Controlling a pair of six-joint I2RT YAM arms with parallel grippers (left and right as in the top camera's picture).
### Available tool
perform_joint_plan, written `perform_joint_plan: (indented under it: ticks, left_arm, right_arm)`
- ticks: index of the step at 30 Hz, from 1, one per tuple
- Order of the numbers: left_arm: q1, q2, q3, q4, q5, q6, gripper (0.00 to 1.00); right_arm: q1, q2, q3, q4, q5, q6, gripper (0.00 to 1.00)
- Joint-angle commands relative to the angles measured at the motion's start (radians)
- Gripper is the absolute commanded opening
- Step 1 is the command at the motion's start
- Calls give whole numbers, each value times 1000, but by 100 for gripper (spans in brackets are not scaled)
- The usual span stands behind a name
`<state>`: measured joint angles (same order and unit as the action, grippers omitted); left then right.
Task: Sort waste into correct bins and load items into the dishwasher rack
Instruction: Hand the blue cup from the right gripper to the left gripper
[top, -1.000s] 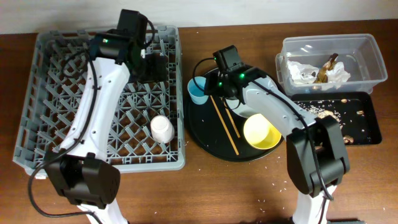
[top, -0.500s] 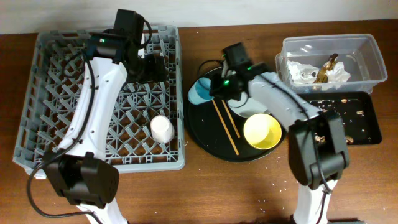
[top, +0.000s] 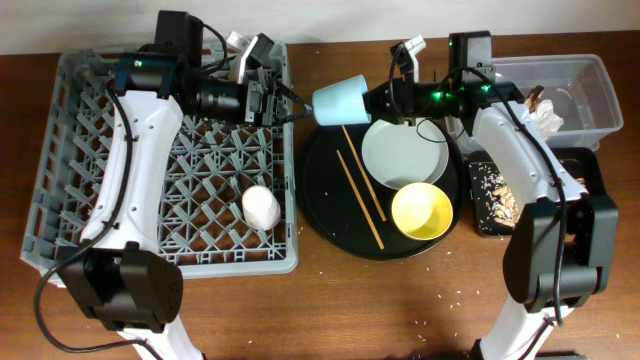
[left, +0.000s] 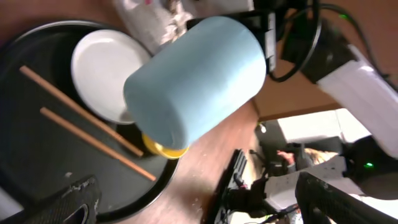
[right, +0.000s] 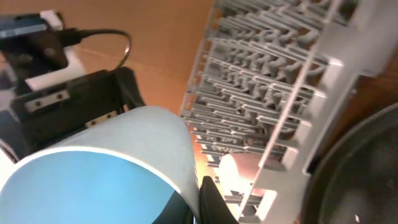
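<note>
My right gripper is shut on the rim of the light-blue cup, which lies on its side in the air between the dishwasher rack and the round black tray. In the right wrist view one finger presses the outside of the cup. The left gripper is open just left of the cup's base, not touching it. From the left wrist the cup fills the middle, ahead of the spread fingers. A white cup lies in the rack. The plate, yellow bowl and chopsticks rest on the round tray.
The clear tub at the back right holds a white napkin and brown scraps. In front of it the shallow black tray carries rice-like leftovers, partly under the right arm. Crumbs dot the brown table.
The right gripper closed on the blue cup, lifted it off the round tray and tipped it sideways. The left gripper swung right over the rack's edge toward the cup.
</note>
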<state>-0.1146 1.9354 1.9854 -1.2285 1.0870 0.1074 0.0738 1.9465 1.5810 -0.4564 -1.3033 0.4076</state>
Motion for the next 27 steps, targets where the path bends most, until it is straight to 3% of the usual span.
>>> perform_joint_plan:
  ticks: [1,6,10,16,19,27]
  left_arm:
    - [-9,-3,-61,45,78,29,99]
    - [-10,27,-111,98,181,29,99]
    - [-10,47,-113,100,320,30,99]
    - [-10,48,-125,91,320,30,98]
    - [-10,48,-137,91,320,30,92]
    - [0,48,-139,91,331,30,89]
  right_arm:
    - [6,-21,12,32,-127,-11,4]
    - [50,-21,12,63,-125,-10,4]
    - [128,-21,12,84,12,29,4]
    - [208,-21,12,287,79,179,4]
    - [193,-21,12,293,132,187,4]
    - [132,-21,12,296,145,193,4]
